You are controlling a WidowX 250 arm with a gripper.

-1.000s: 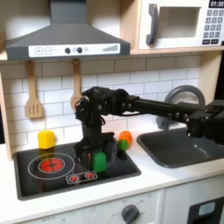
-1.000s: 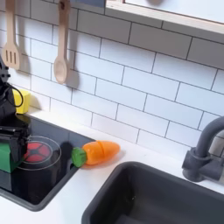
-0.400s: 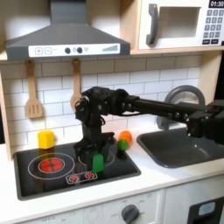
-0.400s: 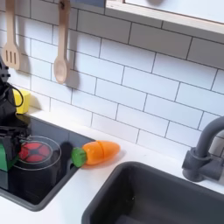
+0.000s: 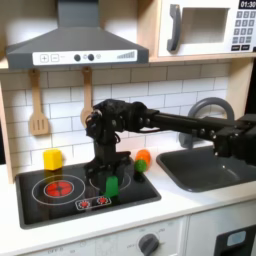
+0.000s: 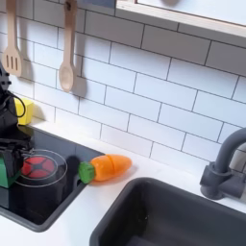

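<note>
Gripper (image 5: 108, 176) of mine sits low over the stove (image 5: 60, 205), jaws seemingly clamped on the green block (image 5: 113, 186); carrot (image 5: 142, 158) lies behind-right.

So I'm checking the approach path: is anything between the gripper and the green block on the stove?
Nothing visible does. The gripper is right at the green block on the stove top. The carrot lies off to the first exterior view's right.
</note>
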